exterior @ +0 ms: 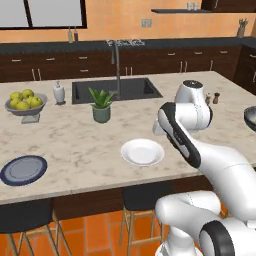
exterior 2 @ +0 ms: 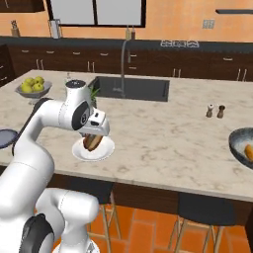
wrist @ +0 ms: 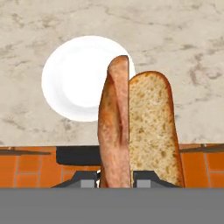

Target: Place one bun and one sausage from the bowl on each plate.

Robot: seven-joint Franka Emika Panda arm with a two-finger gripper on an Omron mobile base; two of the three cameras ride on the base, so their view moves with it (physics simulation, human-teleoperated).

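The gripper (wrist: 114,177) is holding a bun (wrist: 142,131) by one end, its jaws clamped narrowly on the split roll, which is hanging lengthwise below the hand. In the hand view the bun is hanging partly over the white plate (wrist: 72,78) and partly past its rim, towards the counter (wrist: 183,39) edge and the orange floor beyond. A release from here is risking a landing on the rim, with the long roll tipping off the plate or rolling to the counter edge; the offset between bun and plate centre would be the cause. In the right base view the arm is reaching forward and bending down, the hand hovering just above the white plate. The blue plate (exterior: 23,170) is lying well to the left, unfilled. The bowl (exterior 2: 243,147) is sitting far right, with an orange-brown item visible inside.
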